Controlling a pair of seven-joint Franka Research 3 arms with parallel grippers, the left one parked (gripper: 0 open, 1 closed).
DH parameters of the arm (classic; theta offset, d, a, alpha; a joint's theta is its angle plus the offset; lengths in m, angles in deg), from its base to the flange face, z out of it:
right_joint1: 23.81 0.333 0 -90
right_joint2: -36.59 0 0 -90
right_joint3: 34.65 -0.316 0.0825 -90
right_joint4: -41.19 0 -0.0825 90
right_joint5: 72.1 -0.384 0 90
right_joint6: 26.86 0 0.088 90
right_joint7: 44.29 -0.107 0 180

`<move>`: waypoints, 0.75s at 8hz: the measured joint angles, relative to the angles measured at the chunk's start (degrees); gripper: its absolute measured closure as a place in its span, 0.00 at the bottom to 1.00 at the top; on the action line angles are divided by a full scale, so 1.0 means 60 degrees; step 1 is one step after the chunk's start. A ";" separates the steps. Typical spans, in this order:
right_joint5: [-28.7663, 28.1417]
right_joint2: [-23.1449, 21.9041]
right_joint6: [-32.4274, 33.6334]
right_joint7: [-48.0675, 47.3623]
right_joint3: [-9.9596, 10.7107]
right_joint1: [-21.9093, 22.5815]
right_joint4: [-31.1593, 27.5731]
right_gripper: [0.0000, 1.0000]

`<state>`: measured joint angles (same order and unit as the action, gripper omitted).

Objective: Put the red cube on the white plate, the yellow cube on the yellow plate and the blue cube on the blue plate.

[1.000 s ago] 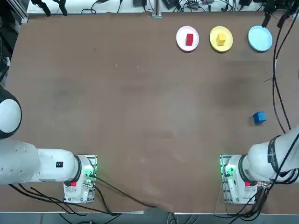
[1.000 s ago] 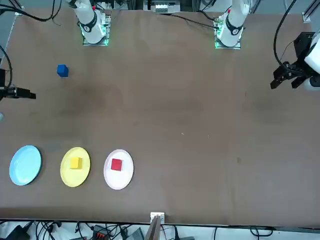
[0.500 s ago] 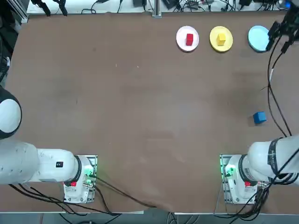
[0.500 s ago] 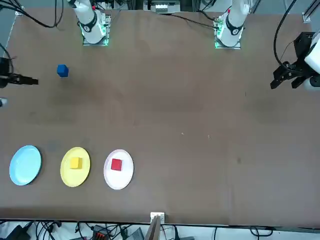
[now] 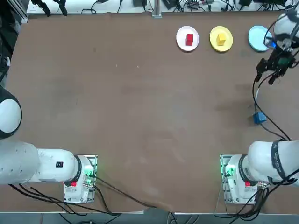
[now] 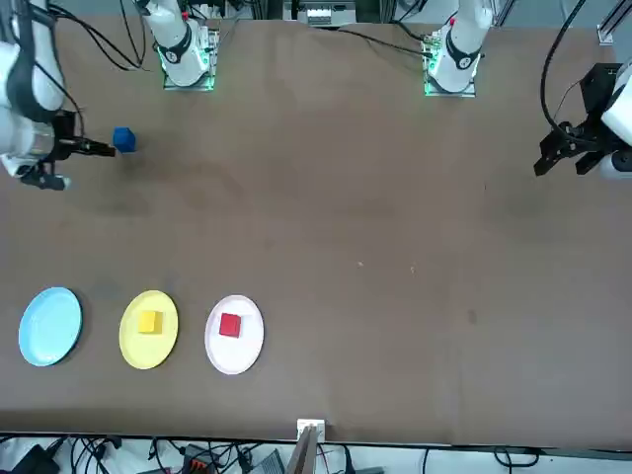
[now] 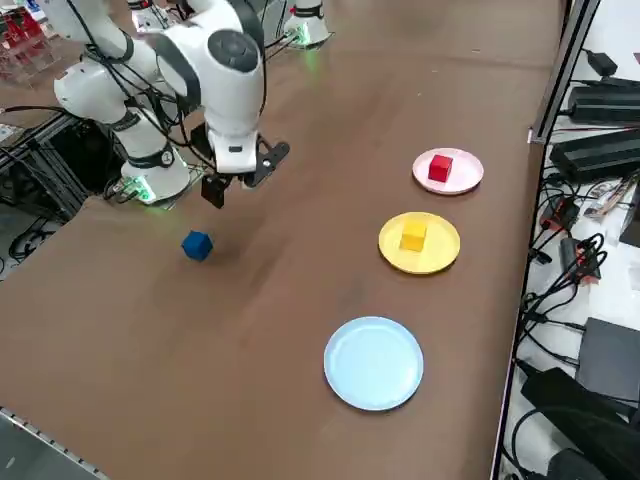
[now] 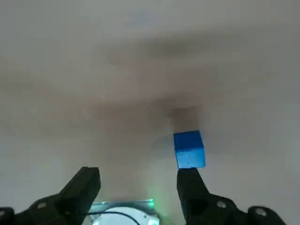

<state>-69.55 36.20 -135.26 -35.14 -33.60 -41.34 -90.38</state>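
Blue cube (image 7: 197, 245), alone on bare desk near my right-hand edge and well short of the blue plate (image 7: 374, 362), lies below and off to one side of my right gripper (image 7: 238, 182), whose empty fingers spread wide above the desk.

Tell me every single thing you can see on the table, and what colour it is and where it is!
small red cube: one, red, sitting on the round white plate.
small yellow cube: one, yellow, sitting on the round yellow plate.
round light-blue plate: one, light blue, nothing on it, at the end of the row next to the yellow plate.
small blue cube: one, mid-blue, alone on the bare brown table, away from the plates.
cables: many, black, along the table's edge past the plates.
right gripper: one, black fingers open, held above the table near the blue cube, holding nothing.
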 joint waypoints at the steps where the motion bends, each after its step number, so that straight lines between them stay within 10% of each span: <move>1: 0.0145 -0.0004 -0.0632 0.0402 0.0000 -0.0186 -0.0546 0.00; 6: 0.0302 -0.0021 -0.2827 0.1656 0.0027 -0.1461 -0.2199 0.00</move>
<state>-67.73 36.07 -152.22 -25.20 -33.43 -50.10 -103.57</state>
